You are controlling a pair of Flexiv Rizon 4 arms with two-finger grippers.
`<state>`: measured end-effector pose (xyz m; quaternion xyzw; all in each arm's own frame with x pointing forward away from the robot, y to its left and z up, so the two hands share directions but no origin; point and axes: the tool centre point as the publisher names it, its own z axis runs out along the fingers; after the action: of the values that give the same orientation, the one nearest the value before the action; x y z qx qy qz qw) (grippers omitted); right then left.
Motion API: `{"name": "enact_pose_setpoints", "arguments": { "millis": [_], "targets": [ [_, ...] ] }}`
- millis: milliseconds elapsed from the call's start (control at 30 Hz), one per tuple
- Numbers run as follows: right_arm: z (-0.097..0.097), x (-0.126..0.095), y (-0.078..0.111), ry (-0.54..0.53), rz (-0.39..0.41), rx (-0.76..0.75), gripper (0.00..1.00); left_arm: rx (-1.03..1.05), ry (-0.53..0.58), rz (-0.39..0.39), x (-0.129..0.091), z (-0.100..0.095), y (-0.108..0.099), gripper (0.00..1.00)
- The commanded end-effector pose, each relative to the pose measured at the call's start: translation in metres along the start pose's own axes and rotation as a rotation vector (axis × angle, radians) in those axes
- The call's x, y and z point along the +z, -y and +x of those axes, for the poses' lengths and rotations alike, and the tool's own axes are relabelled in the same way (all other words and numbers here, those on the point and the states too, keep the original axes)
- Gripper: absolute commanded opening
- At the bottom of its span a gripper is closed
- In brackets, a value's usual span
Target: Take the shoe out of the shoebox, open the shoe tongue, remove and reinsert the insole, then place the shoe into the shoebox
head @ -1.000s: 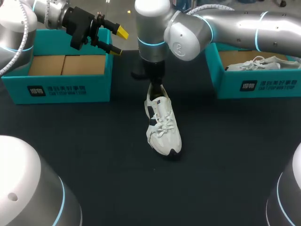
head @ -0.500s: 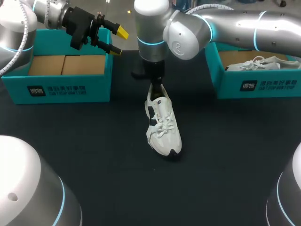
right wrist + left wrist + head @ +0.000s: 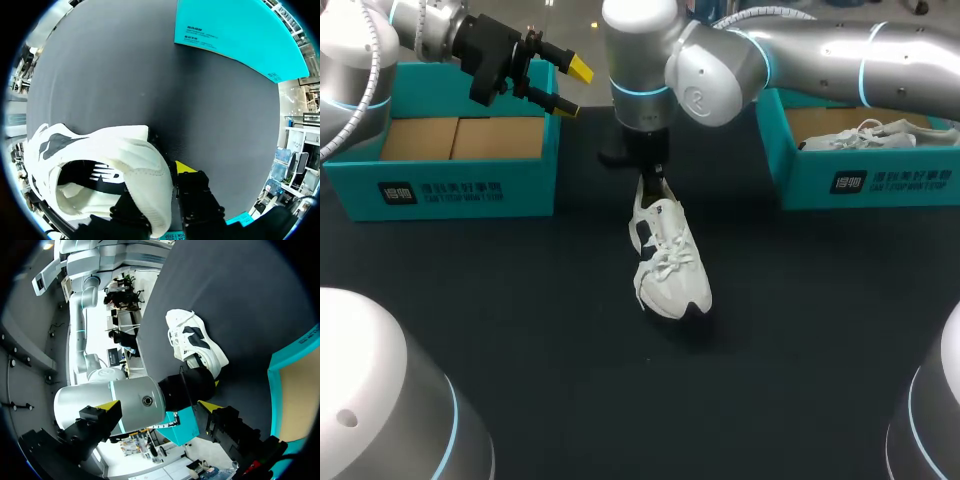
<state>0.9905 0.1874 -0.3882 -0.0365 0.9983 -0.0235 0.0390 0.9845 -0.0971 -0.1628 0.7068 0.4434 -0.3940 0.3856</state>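
With the shoe point(image 3: 670, 265) out mid-counter point(image 3: 520, 340), heel clamped in the right end effector point(image 3: 652, 178), the shoe-boxing step seems in hand, calling for the right end effector to lift it while the left, fingers apart above the box point(image 3: 470, 190), stays still.

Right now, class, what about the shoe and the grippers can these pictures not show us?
Head view: right gripper's fingertips, hidden inside the shoe's heel.
Right wrist view: one of its fingertips, behind the heel of the white shoe.
Head view: part of the second shoe in the right shoebox, cut off by the picture's edge.
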Motion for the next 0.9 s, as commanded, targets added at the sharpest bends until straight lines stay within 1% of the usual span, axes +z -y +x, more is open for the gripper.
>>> {"name": "enact_pose_setpoints", "arguments": {
  "millis": [33, 100, 167, 200, 267, 400, 700, 900],
  "targets": [
    [0.006, -0.019, 0.005, 0.012, -0.004, 0.004, 0.0, 0.001, -0.001, 0.002, 0.0, 0.0, 0.0, 1.0],
    [0.007, -0.026, 0.007, -0.015, 0.003, 0.016, 0.0, 0.001, -0.001, 0.002, 0.0, 0.0, 0.0, 1.0],
    [0.008, -0.035, 0.012, -0.014, -0.008, 0.029, 0.0, 0.001, -0.001, 0.002, 0.0, 0.0, 0.0, 1.0],
    [0.009, -0.038, 0.015, -0.034, 0.002, 0.036, 0.0, 0.001, -0.001, 0.002, 0.0, 0.0, 0.0, 1.0],
    [0.011, -0.049, 0.021, -0.046, -0.012, 0.048, 0.0, 0.001, -0.001, 0.002, 0.0, 0.0, 0.0, 1.0],
    [0.013, -0.066, 0.032, -0.098, 0.018, 0.059, 0.0, 0.001, -0.001, 0.002, 0.0, 0.0, 0.0, 1.0],
    [0.01, -0.114, 0.048, -0.093, 0.015, 0.091, 0.0, 0.001, -0.001, 0.002, 0.0, 0.0, 0.0, 1.0],
    [0.008, -0.145, 0.058, -0.056, -0.003, 0.108, 0.0, 0.001, -0.001, 0.002, 0.0, 0.0, 0.0, 1.0]
  ]
}}
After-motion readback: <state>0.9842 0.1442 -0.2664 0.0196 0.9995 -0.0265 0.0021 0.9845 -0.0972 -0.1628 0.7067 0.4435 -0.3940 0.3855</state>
